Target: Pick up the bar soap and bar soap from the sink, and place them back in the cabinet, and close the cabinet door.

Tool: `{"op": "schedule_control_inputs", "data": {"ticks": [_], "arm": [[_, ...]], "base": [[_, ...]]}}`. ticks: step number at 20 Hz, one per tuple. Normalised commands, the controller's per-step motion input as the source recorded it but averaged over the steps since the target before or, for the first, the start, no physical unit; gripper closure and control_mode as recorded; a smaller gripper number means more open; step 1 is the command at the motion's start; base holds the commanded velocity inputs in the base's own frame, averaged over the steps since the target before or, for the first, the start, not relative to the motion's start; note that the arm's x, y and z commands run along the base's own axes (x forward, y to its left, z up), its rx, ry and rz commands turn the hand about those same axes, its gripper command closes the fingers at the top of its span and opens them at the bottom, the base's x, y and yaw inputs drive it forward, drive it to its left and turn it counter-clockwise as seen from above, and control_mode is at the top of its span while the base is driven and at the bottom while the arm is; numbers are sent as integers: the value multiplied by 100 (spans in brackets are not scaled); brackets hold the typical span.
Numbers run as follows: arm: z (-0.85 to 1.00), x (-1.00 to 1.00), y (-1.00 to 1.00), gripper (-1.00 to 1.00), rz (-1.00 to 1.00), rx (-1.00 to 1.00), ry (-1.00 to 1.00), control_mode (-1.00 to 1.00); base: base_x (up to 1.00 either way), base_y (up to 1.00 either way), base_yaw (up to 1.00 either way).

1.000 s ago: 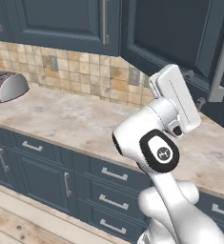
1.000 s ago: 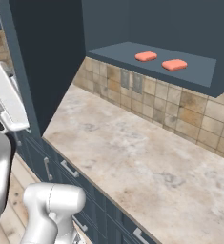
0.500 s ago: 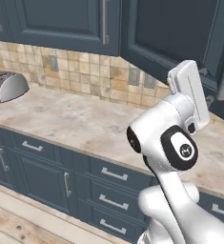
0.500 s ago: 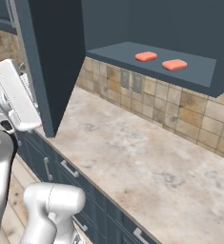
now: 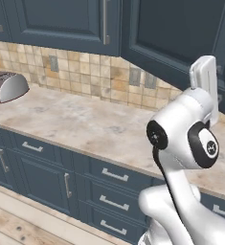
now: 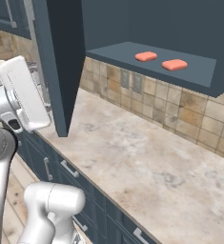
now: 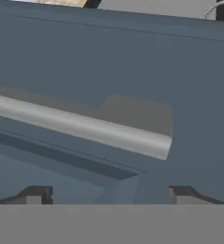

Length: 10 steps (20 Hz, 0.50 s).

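Note:
Two salmon bar soaps (image 6: 146, 56) (image 6: 174, 65) lie side by side on the open shelf of the dark blue-grey cabinet (image 6: 199, 78). The cabinet door (image 6: 61, 62) stands part open, edge-on in the right base view, and it fills the upper right of the left base view as a door panel (image 5: 181, 38). My white hand (image 6: 20, 93) is against the door's outer face. In the hand view my gripper (image 7: 108, 195) is open, its fingertips (image 7: 35, 194) spread just below the door's silver bar handle (image 7: 80, 126). The sink is out of view.
A beige marble counter (image 5: 85, 119) runs below the cabinets, with a tiled backsplash (image 5: 85, 72) behind it. A silver toaster (image 5: 8, 86) stands at the far left. Blue drawers with short handles (image 5: 104, 174) line the front below the counter.
My hand has moved toward the cabinet and the door has swung with it, further toward shut. The soaps have stayed put on the shelf.

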Motion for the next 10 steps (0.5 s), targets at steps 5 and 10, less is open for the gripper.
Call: {"op": "schedule_control_inputs", "data": {"ticks": [5, 10], "arm": [[0, 2, -33, -100, 12, 10, 0, -100], [0, 13, -24, -100, 10, 7, 0, -100]], "base": [[0, 0, 0], [0, 0, 0]]}}
